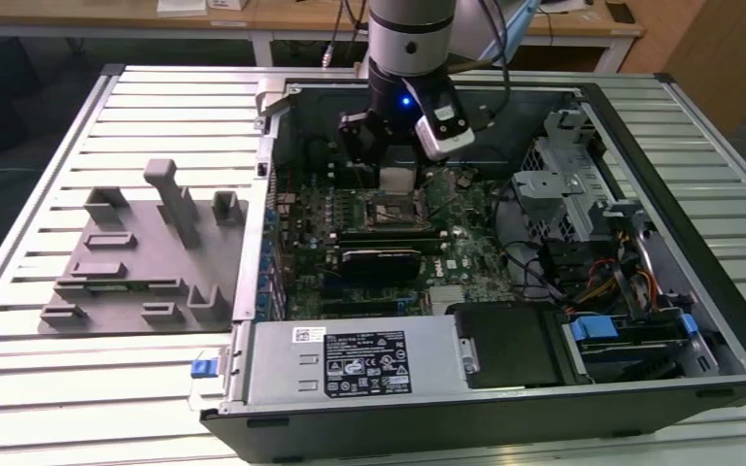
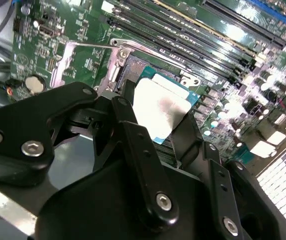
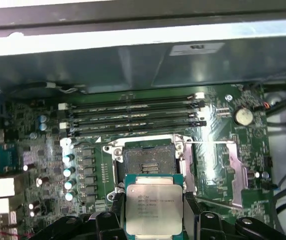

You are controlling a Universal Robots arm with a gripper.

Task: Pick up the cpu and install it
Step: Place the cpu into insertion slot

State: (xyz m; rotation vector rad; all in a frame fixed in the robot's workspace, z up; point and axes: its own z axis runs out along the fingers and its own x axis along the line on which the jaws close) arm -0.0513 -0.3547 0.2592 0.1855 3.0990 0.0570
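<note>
Silvery-grey square cpu (image 3: 149,207) is picked up (pinched by the black end effector (image 1: 399,175), upper centre of the exterior view) but hangs over the dark open socket (image 3: 145,161), not yet seated.

Silver arm (image 1: 406,34), blue light (image 1: 406,100), black screwed jaws

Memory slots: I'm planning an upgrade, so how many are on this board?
About 8 memory slots, lying side by side on both sides of the open socket; more may be hidden.

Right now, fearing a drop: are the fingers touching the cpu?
Touching. In the first wrist view the fingers clamp the cpu by two opposite edges, no gap.
</note>
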